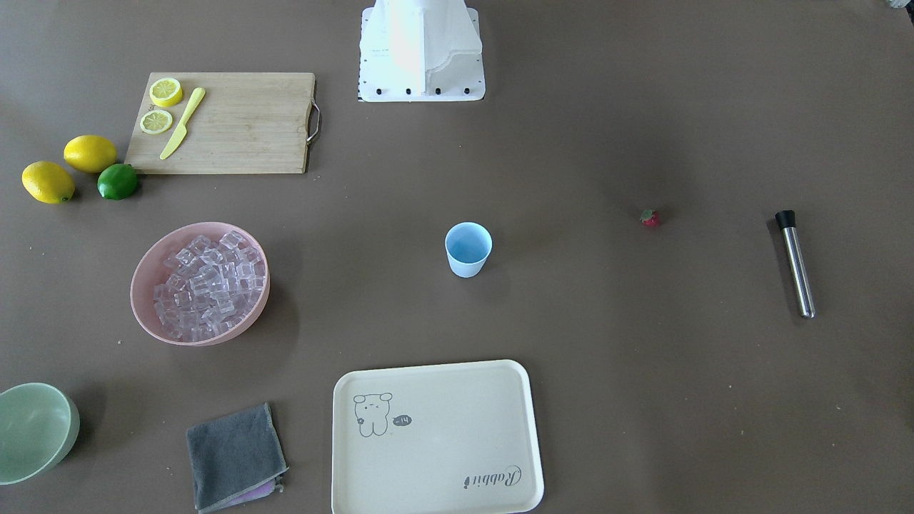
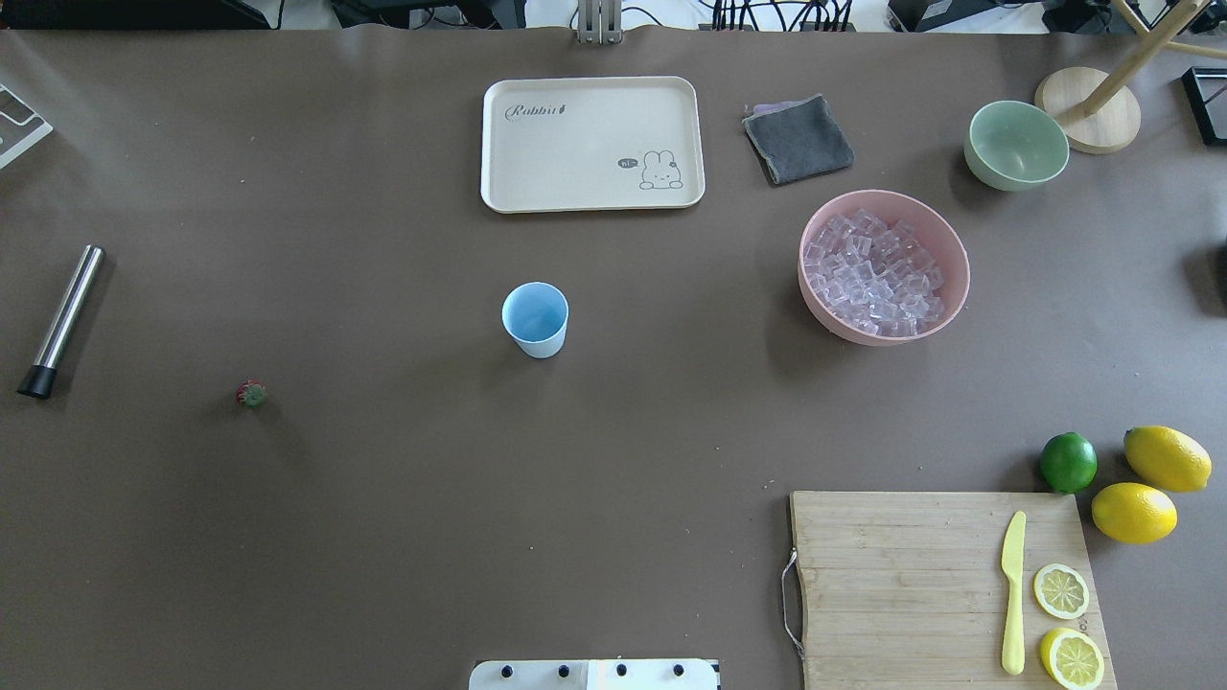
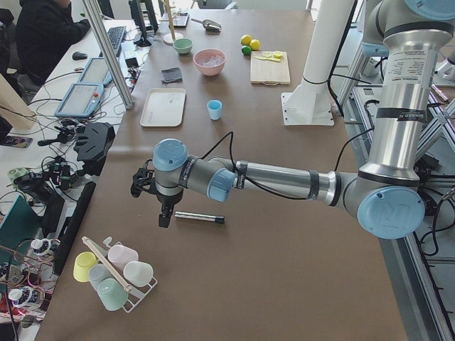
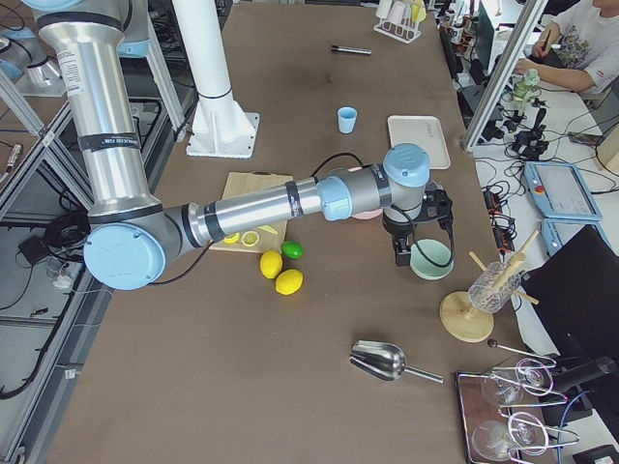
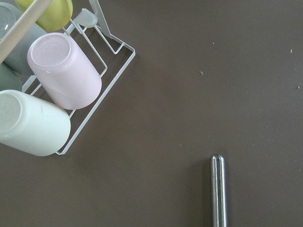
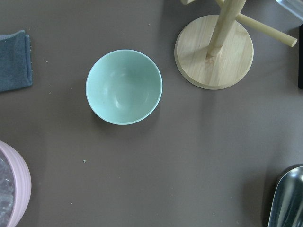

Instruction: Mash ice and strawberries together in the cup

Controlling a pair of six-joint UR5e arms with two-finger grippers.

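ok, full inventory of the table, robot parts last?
cup: 1, light blue, centre, empty
strawberry: 1, red, robot's left
ice: many, clear, in pink bowl
pink bowl: 1, pink, robot's right
muddler: 1, steel, black cap, far left
tray: 1, cream, beyond cup
cloth: 1, grey, beside tray
green bowl: 1, green, far right
board: 1, wood, near right
knife: 1, yellow, on board
lemon pieces: 2, yellow, on board
lemons: 2, yellow, beside board
lime: 1, green, by lemons
rack: 1, white wire, left end
stand: 1, wood, right end
scoop: 1, metal, right end
left gripper: 1, black, between rack and muddler, state unclear
right gripper: 1, black, over green bowl, state unclear
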